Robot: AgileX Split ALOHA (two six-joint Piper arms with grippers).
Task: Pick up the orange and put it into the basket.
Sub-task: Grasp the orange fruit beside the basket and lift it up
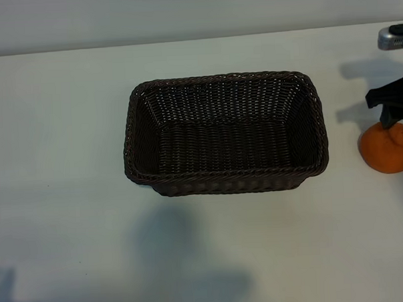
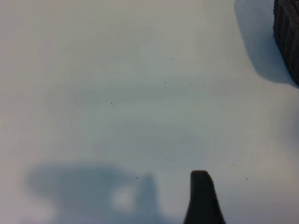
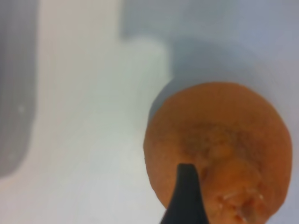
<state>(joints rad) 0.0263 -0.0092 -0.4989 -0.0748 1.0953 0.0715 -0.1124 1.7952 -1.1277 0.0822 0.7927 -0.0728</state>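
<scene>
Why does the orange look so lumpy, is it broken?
Nothing looks broken. The orange sits whole on the table, right of the basket; the lump is just its knobby stem end. The right gripper hangs just above it, fingers open. The basket stands upright with nothing in it.

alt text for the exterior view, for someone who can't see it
An empty dark wicker basket sits mid-table on a white table. At the right edge, an orange rests on the table beside the basket, with the right end effector just above it, not yet gripping it.
</scene>
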